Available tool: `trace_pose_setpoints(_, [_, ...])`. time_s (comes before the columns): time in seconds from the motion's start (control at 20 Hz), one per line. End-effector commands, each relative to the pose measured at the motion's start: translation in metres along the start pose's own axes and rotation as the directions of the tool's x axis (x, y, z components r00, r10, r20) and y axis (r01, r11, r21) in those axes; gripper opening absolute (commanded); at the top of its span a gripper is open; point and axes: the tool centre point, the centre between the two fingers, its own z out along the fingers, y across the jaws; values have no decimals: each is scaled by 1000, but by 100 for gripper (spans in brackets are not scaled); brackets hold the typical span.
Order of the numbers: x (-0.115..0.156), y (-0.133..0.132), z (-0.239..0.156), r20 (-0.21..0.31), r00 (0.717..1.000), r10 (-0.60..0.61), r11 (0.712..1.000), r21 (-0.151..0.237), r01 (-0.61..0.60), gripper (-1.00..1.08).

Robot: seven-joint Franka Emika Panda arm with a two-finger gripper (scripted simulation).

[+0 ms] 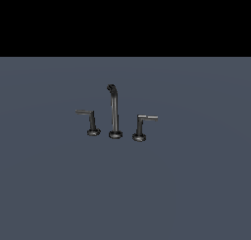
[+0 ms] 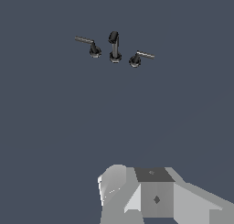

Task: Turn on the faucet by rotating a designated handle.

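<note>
Gripper sits well short of the faucet at mid-desk, jaws out of my sight so I cannot tell their spread; I'm on approach and must reach the handle, exterior view's right.

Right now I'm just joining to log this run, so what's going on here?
A simulated Panda arm is meant to turn on the faucet by rotating the designated handle, the one with the lighter lever on the exterior view's right. Nothing is being touched yet. The wrist view shows the faucet far off; only part of the gripper shows, so its jaws can't be judged.
</note>
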Motion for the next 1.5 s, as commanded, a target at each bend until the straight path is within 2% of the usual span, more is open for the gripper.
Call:
trace_pose_setpoints(0.0, [0,0,0,0,1000,0,1000,0,0,-100])
trace_pose_setpoints(0.45, [8,-5,11,0,999,51,999,1,-51,-100])
trace_pose_setpoints(0.85, [30,-15,39,-1,983,182,983,4,-182,-100])
trace_pose_setpoints(1.15, [57,-23,70,0,946,325,946,8,-325,-100])
trace_pose_setpoints(1.45, [87,-27,104,0,884,468,884,12,-468,-100])
